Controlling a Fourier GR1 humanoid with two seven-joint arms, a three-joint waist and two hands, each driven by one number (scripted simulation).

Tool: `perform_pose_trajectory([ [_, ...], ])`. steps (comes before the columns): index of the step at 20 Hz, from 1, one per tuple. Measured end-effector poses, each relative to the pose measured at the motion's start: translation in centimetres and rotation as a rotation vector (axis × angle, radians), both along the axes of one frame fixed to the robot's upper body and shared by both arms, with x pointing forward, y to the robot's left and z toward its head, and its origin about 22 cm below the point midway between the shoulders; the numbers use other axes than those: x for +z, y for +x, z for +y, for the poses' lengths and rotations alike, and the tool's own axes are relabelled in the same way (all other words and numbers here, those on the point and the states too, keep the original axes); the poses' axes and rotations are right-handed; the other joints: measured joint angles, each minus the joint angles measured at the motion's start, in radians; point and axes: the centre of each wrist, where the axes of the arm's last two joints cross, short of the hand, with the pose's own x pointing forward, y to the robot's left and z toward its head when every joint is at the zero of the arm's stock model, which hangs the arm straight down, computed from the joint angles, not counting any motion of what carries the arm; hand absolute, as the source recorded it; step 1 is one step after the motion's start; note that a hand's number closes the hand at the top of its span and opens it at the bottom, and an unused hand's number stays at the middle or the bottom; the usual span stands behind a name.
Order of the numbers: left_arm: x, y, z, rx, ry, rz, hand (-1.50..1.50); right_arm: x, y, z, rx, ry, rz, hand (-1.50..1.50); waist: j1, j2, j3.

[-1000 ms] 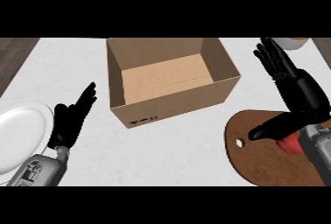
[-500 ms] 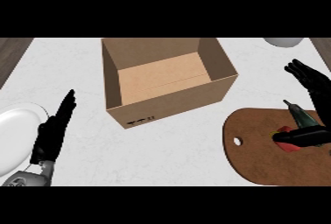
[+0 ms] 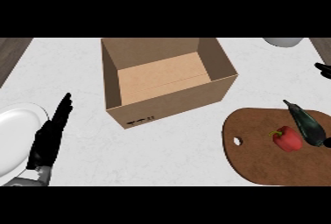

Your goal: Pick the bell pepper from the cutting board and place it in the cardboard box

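Head view: our right hand [image 3: 309,124] shows only as a dark tip at the right edge, beyond the red bell pepper [image 3: 287,138] on the cutting board [image 3: 265,162]; our left hand [image 3: 50,138] lies relaxed near the white plate [image 3: 16,131]; the cardboard box [image 3: 165,78] stands open.

Over at three o'clock the right hand [image 3: 321,68] is almost gone, just a dark tip poking in past the edge, so whether it's open or curled can't be told, and the cutting board [image 3: 265,162] runs off the picture at four o'clock. At nine o'clock the white plate [image 3: 16,131] is sliced by the left edge, with the left hand [image 3: 50,138] covering part of its rim. Up at one o'clock a pale round object [image 3: 282,41] is chopped by the top band, too little showing to name it.
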Motion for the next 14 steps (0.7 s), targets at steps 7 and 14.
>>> perform_pose_trajectory([
  [7,0.2,-0.1,0.2,0.009,0.002,0.001,0.00,2.8,-1.3,0.8,0.011,-0.440,0.101,-1.50,-0.011,-0.002,-0.001],
  [14,0.0,-0.4,0.2,0.010,-0.001,-0.001,0.00,0.0,-3.3,3.8,-0.013,-0.608,0.164,-1.50,-0.013,-0.002,0.000],
])
